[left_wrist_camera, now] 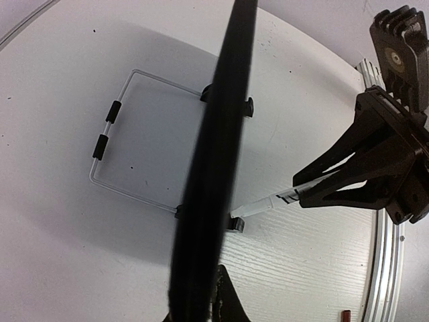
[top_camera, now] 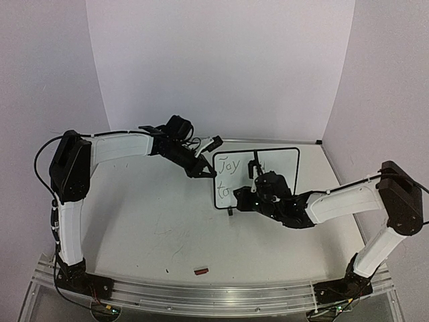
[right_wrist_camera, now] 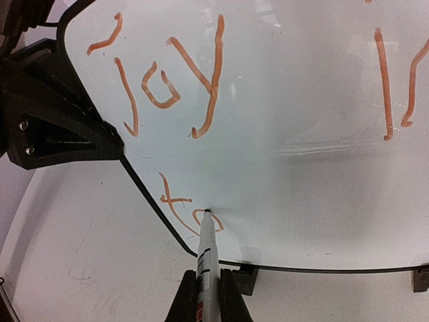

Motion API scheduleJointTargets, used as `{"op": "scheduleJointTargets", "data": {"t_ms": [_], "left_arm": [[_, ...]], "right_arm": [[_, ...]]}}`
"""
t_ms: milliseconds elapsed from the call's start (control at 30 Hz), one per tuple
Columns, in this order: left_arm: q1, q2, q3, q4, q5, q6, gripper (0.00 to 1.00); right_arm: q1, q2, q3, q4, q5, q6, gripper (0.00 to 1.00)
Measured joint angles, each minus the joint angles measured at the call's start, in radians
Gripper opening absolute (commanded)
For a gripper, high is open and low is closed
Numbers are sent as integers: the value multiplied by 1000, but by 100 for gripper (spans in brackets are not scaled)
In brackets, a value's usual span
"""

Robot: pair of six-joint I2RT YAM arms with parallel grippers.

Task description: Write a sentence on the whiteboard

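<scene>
The whiteboard (top_camera: 278,168) stands upright mid-table on small black feet (right_wrist_camera: 244,278). The sentence reads "Joy" (right_wrist_camera: 161,87) on the top line, with further strokes (right_wrist_camera: 385,87) to its right and "to" (right_wrist_camera: 181,204) below. My left gripper (top_camera: 204,168) is shut on the board's left edge, which crosses the left wrist view as a dark band (left_wrist_camera: 214,168). My right gripper (right_wrist_camera: 206,275) is shut on a white marker (right_wrist_camera: 205,248). The marker's tip touches the board at the "o". The right gripper (left_wrist_camera: 362,174) and marker (left_wrist_camera: 268,203) also show beyond the board edge.
A small red cap (top_camera: 201,272) lies on the table near the front rail. A wire stand (left_wrist_camera: 107,134) props the board from behind. White walls close the table's back and sides. A metal rail (top_camera: 214,295) runs along the near edge.
</scene>
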Motion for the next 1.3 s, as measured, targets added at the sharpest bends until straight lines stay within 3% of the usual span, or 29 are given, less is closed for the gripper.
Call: {"op": "scheduleJointTargets", "data": {"t_ms": [467, 833, 1300], "left_arm": [[0, 0, 0, 0, 0, 0, 0], [0, -5, -6, 0, 0, 2, 0], [0, -5, -6, -1, 0, 3, 0]], "right_arm": [[-1, -5, 5, -2, -11, -3, 0], [-7, -170, -48, -7, -56, -19, 0], [-76, -178, -118, 21, -152, -22, 0]]}}
